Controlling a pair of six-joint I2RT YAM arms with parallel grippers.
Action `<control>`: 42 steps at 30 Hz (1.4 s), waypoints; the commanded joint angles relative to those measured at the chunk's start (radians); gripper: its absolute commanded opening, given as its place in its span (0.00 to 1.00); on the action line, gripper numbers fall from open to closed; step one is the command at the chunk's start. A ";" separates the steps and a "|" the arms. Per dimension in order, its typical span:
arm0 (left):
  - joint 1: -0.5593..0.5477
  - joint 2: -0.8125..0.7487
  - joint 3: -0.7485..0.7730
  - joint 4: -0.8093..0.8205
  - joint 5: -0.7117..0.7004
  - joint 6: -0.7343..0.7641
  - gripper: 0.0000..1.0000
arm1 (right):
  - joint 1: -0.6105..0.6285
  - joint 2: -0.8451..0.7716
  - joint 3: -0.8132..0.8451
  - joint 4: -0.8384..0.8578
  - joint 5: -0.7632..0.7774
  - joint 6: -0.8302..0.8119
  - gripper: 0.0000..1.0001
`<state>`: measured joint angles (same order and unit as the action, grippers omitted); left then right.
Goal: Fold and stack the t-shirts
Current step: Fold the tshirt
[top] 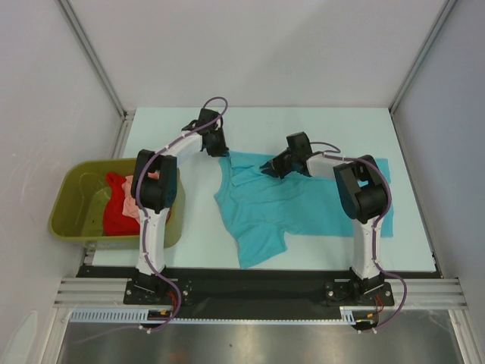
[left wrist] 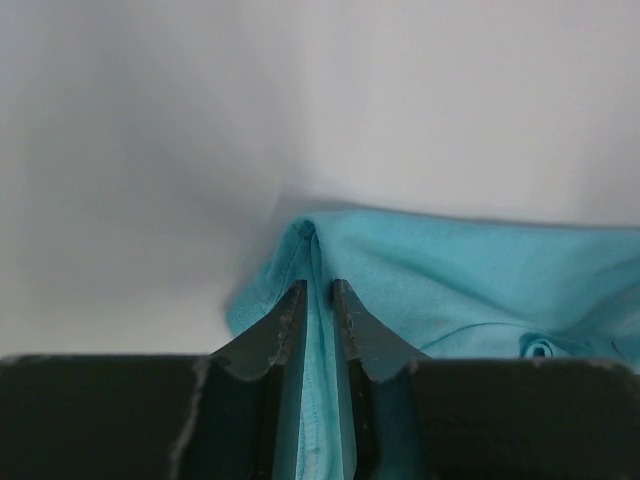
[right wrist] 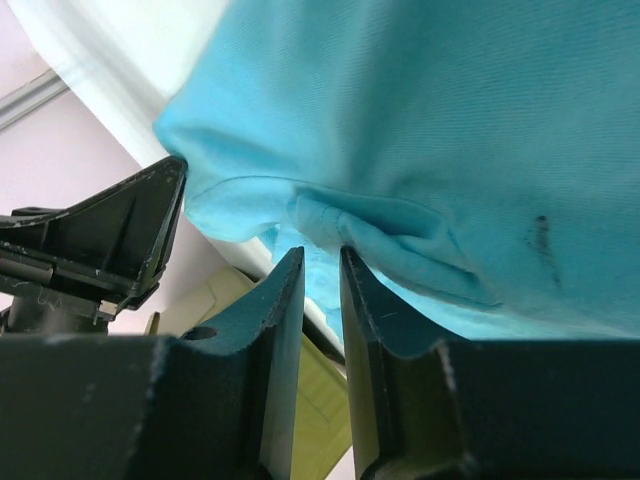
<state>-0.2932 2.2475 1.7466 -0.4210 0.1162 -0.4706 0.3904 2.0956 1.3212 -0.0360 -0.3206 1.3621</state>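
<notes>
A turquoise-blue t-shirt (top: 303,201) lies spread and rumpled over the middle and right of the table. My left gripper (top: 220,148) is at its far left corner. In the left wrist view this gripper (left wrist: 318,285) is shut on a hemmed edge of the turquoise cloth (left wrist: 470,280), which runs down between the jaws. My right gripper (top: 267,168) sits at the shirt's far edge near the collar. Its jaws (right wrist: 320,252) stand narrow, with a fold of the turquoise cloth (right wrist: 430,110) pinched at the tips. A red t-shirt (top: 115,212) and a salmon-pink t-shirt (top: 135,199) lie bunched in the tub.
An olive-green plastic tub (top: 64,205) stands at the table's left edge, beside the left arm's base. It also shows behind the right fingers as the tub (right wrist: 215,300). White enclosure walls rise on the left, back and right. A black rail runs along the near edge.
</notes>
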 commanded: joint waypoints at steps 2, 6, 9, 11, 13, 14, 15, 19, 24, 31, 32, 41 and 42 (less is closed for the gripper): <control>0.006 -0.009 0.024 0.018 0.014 -0.008 0.21 | -0.004 -0.016 -0.007 0.027 0.022 0.028 0.27; 0.006 -0.009 0.021 0.016 0.013 -0.007 0.21 | 0.001 -0.011 0.001 0.018 0.014 0.026 0.29; 0.006 -0.009 0.021 0.016 0.013 -0.007 0.21 | 0.001 -0.031 -0.016 0.016 0.020 0.031 0.31; 0.006 -0.008 0.021 0.018 0.014 -0.007 0.21 | 0.001 -0.037 -0.030 0.016 0.020 0.037 0.33; 0.006 -0.005 0.019 0.019 0.013 -0.005 0.21 | 0.001 -0.034 -0.030 0.016 0.020 0.040 0.34; 0.006 -0.005 0.022 0.021 0.013 -0.007 0.21 | -0.002 -0.031 -0.027 0.019 0.018 0.042 0.35; 0.006 -0.003 0.025 0.018 0.014 -0.007 0.21 | -0.002 -0.026 -0.025 0.018 0.008 0.046 0.35; 0.006 0.001 0.030 0.016 0.011 -0.005 0.21 | -0.001 -0.011 -0.014 0.010 0.014 0.042 0.35; 0.008 0.003 0.030 0.014 0.013 -0.003 0.21 | -0.005 0.026 0.047 -0.047 0.012 0.008 0.33; 0.011 0.006 0.031 0.018 0.013 -0.003 0.21 | -0.010 0.078 0.119 -0.134 0.006 -0.026 0.28; 0.011 0.006 0.031 0.018 0.011 -0.002 0.21 | -0.012 0.086 0.127 -0.169 0.011 -0.035 0.26; 0.011 0.001 0.024 0.021 0.014 -0.002 0.21 | -0.019 0.116 0.165 -0.293 0.026 -0.081 0.25; 0.011 0.001 0.024 0.019 0.014 -0.003 0.21 | -0.019 0.121 0.174 -0.307 0.029 -0.090 0.25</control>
<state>-0.2913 2.2520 1.7470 -0.4210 0.1165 -0.4706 0.3790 2.1735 1.4593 -0.2192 -0.3244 1.3182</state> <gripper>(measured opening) 0.210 0.247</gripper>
